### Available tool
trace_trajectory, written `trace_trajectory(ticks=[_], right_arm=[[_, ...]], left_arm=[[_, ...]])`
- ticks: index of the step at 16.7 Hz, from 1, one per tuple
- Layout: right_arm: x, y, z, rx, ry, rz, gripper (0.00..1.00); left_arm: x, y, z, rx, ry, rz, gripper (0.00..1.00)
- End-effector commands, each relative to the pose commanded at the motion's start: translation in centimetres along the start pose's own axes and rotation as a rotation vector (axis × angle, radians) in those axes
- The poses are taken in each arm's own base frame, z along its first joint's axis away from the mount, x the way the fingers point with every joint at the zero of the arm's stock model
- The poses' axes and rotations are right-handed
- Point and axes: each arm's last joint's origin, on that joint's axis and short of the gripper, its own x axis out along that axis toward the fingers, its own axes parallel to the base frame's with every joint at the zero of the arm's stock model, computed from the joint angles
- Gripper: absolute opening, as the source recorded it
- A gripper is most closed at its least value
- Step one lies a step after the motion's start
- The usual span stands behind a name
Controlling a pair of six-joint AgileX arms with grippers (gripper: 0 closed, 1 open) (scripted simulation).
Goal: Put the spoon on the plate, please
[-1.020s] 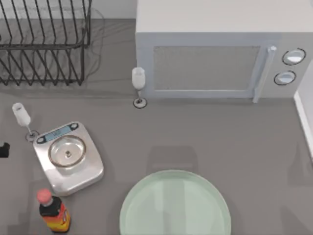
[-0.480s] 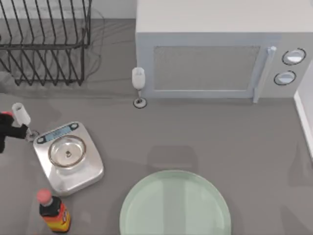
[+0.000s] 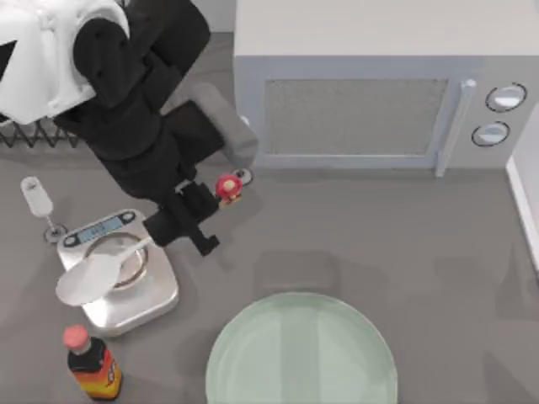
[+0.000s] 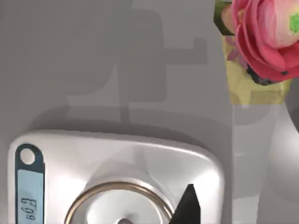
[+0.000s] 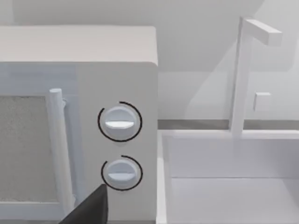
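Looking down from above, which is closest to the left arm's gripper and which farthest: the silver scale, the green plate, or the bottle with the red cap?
From the left gripper, in the top view:
1. Silver scale, just to its left, under the spoon.
2. Green plate, at the front middle.
3. Red-capped bottle, at the front left corner; nearly as near as the plate.

top view looks straight down on the tabletop [image 3: 404, 244]; left wrist view sits close above the scale [image 4: 140, 168], shared with top view [image 3: 118, 278]; right wrist view faces the microwave [image 5: 117, 93].
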Motion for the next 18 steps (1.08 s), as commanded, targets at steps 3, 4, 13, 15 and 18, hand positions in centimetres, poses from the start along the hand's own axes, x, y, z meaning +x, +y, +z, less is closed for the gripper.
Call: trace_trajectory(ticks=[3,4,13,15,18], right_arm=[[0.0,0.0,0.0,0.0,0.0,0.0,1.0],[0.0,0.0,0.0,0.0,0.0,0.0,1.0],[0.0,0.0,0.0,0.0,0.0,0.0,1.0],[0.0,0.0,0.0,0.0,0.0,0.0,1.0],[0.0,0.0,0.0,0.0,0.0,0.0,1.0]], left_arm=[[2.6,-6.6,4.1,0.281,0.045,-0.065,0.0],[3.6,-8.8,4.8,0.358,0.071,-0.083,0.0],[6.8,-15.5,5.6,0.571,0.172,-0.115,0.0],[6.7,-15.4,5.6,0.568,0.17,-0.116,0.0],[6.8,-15.9,5.6,0.589,0.155,-0.125,0.0]])
